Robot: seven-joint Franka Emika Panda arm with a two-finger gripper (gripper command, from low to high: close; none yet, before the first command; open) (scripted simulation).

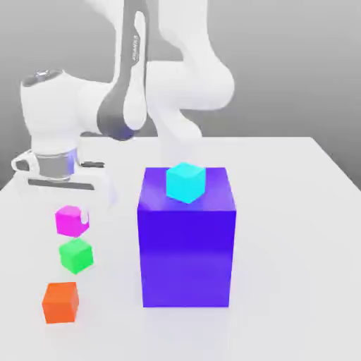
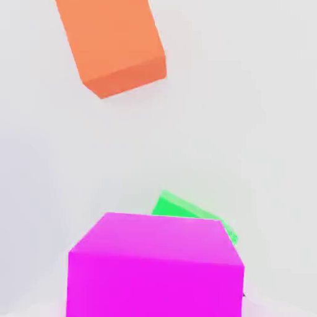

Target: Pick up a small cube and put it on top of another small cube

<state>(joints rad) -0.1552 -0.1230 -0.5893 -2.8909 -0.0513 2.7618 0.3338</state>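
We have the magenta cube (image 1: pixel 71 220) clamped in the gripper (image 1: pixel 77 219), whose two fingers are drawn in close on its opposite faces, one pale fingertip (image 1: pixel 85 220) showing against its side in the exterior view. The cube hangs directly under the hand, lifted off the white table (image 1: pixel 296 268), and in the hand view it sits right up against the camera with the green cube (image 2: pixel 197 212) peeking out just beyond and below it. So the target lies almost straight beneath our palm, only slightly offset, while the orange cube (image 1: pixel 60 302) rests farther out past the green one, and the big blue block (image 1: pixel 187 240) with the cyan cube (image 1: pixel 185 182) on its top stands well off to the side of the hand. We judge the magenta cube to be light and rigid, with flat smooth faces that could slide between the pads if the squeeze loosens, so a hold across the middle of two parallel sides looks right. Since the green cube is the same small size, we expect the placement to need square alignment, because an off-centre release could tip or nudge either one.
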